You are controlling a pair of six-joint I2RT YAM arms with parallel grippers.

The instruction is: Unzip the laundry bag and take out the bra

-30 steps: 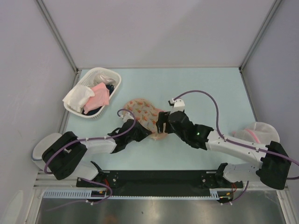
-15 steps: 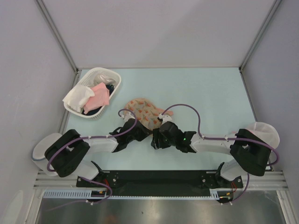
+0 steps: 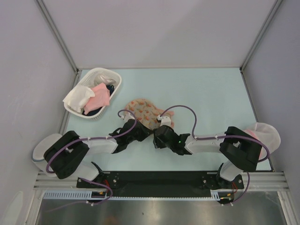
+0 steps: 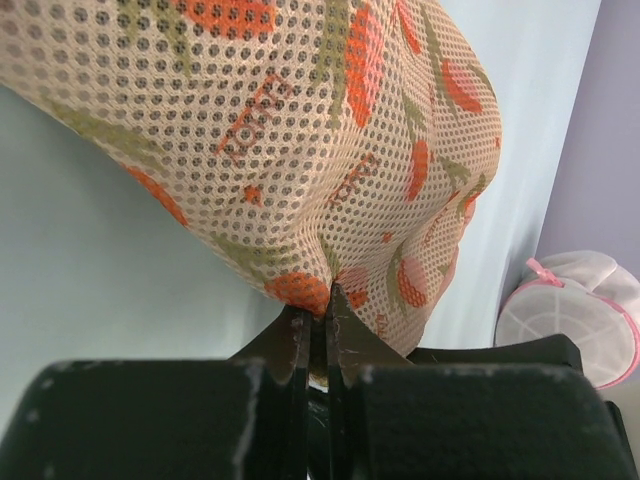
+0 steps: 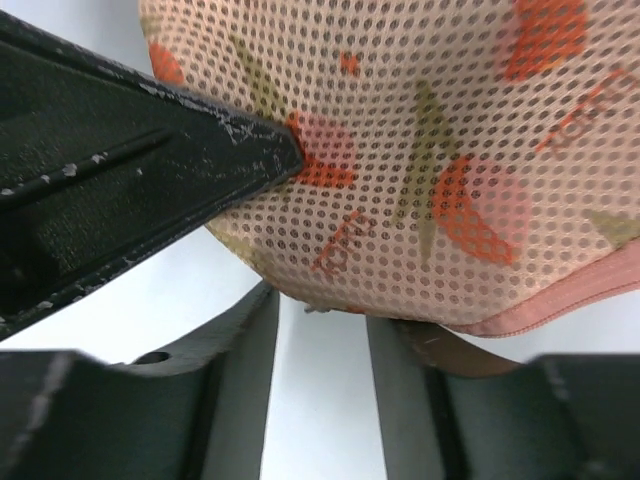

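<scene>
One white basket (image 3: 116, 80) holding cloths stands to the rear left of the laundry bag (image 3: 143, 110), which lies flat on the pale green table (image 3: 211, 93). At the bag's near edge the left gripper (image 4: 318, 305) is pinched tight on a fold of the floral mesh. Just right of it the right gripper (image 5: 322, 330) has its jaws parted, with the bag's pink-seamed edge at their tips. A white mesh dome (image 3: 265, 131) sits well to the bag's right.

Laundry bag (image 4: 300, 130) of matt perforated mesh cloth with printed flowers, my left fingers (image 4: 352, 340) matt black plastic, edges scuffed whitish, my right fingers (image 5: 235, 380) dull dark plastic, table (image 3: 211, 93) smooth, pale, matt
</scene>
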